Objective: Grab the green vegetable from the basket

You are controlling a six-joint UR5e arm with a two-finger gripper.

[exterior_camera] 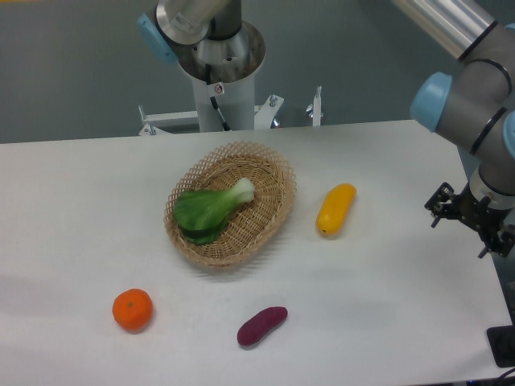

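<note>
The green vegetable (208,209) is a bok choy with dark-green leaves and a pale stem end pointing up and to the right. It lies inside the oval woven basket (271,172) at the middle of the table. My gripper (473,215) is a black assembly at the far right, near the table's right edge, well apart from the basket. Its fingers stand wide open. Nothing shows in it.
A yellow squash (335,210) lies right of the basket. A purple sweet potato (261,326) lies in front of it. An orange (132,310) sits at the front left. The robot base column (219,64) stands behind the table.
</note>
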